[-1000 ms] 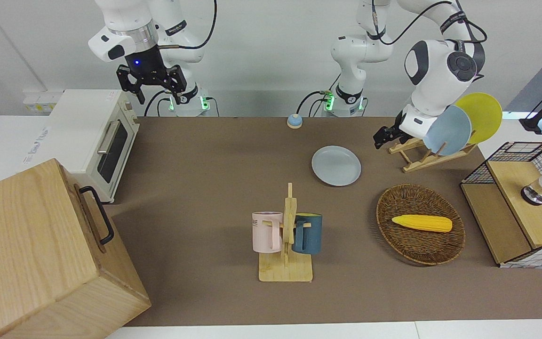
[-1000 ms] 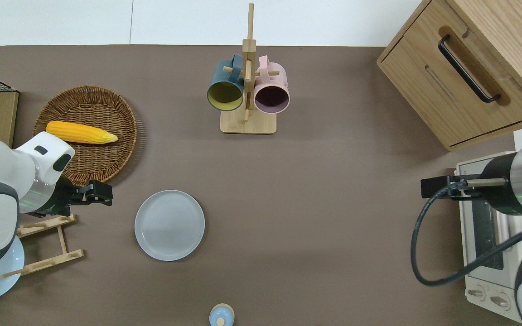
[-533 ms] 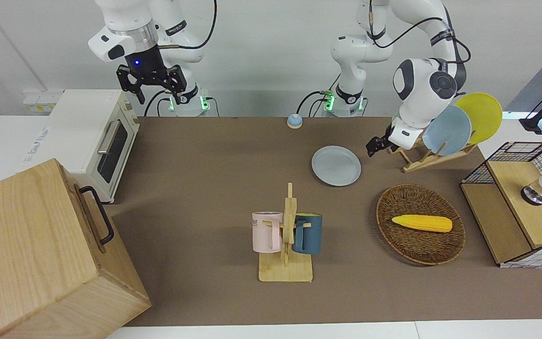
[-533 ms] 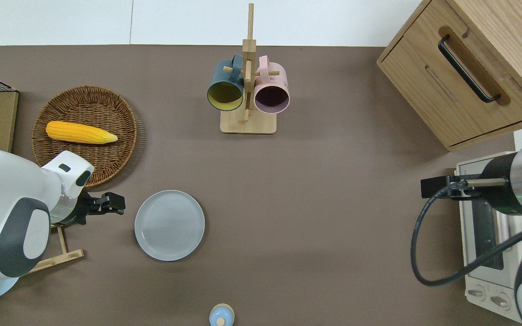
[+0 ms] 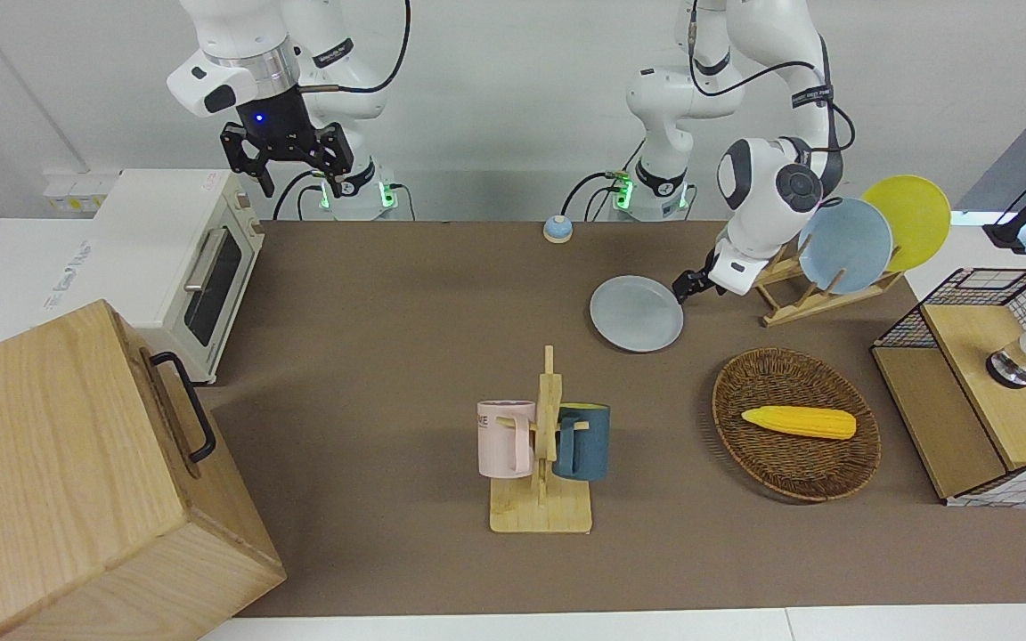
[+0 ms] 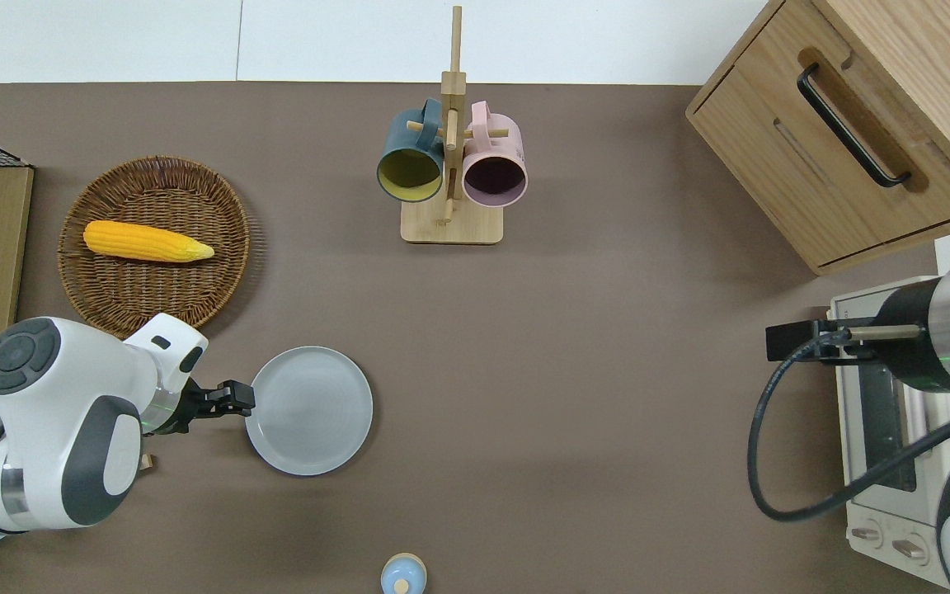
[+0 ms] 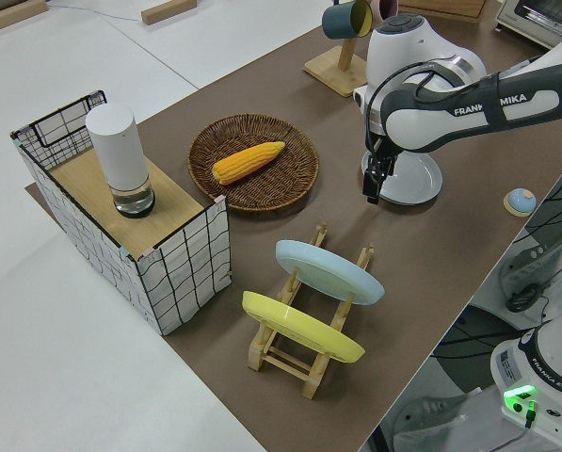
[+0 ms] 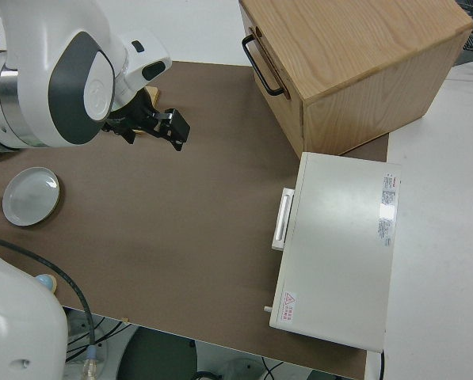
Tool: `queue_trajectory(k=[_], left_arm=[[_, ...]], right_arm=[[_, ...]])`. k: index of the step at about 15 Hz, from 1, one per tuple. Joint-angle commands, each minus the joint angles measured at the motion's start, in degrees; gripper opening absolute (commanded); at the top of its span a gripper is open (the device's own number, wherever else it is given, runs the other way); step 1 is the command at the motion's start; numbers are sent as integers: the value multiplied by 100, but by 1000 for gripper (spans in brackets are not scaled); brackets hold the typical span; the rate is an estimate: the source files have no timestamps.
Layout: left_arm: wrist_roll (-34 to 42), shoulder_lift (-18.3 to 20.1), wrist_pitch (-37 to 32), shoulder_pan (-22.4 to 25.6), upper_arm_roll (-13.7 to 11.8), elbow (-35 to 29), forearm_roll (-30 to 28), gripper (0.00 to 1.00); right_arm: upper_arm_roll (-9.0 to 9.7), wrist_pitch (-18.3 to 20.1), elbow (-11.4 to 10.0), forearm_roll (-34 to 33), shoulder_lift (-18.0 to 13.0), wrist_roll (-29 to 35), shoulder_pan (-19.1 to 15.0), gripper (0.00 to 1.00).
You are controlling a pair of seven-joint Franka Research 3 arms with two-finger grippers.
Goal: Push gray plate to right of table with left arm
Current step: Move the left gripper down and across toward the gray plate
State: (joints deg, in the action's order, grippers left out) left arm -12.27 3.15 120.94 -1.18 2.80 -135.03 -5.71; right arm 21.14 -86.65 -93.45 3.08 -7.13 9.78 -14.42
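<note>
Left gripper (image 6: 237,398) slid over from the rack (image 5: 800,288), now touching the plate (image 6: 310,410) rim, fingers still wide open; right arm parked.

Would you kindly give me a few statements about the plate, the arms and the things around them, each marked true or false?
1. The left hand is at the rim of the gray plate. True.
2. The gray plate stands in the wooden plate rack. False: it lies flat on the table.
3. An ear of corn lies in the wicker basket. True.
4. The mug rack holds three mugs. False: two, one pink and one dark blue.
5. The right arm is pushing the plate. False: it is parked.
</note>
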Motion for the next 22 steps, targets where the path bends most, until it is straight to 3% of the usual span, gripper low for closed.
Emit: queue_trajectory(k=[1, 6, 13, 16, 22], left_arm=[[93, 142, 193, 39, 116, -251, -97, 937], [93, 142, 421, 39, 397, -444, -176, 891], [93, 37, 623, 48, 406, -611, -185, 849], [93, 1, 781, 39, 415, -717, -185, 709], [23, -25, 791, 39, 503, -726, -185, 289]], right_arm=[[83, -1, -156, 123, -157, 59, -140, 996], [83, -1, -156, 123, -157, 59, -140, 996], [83, -1, -156, 123, -157, 59, -140, 996], [83, -1, -156, 123, -157, 59, -140, 996], [83, -1, -156, 123, -157, 59, -140, 996]])
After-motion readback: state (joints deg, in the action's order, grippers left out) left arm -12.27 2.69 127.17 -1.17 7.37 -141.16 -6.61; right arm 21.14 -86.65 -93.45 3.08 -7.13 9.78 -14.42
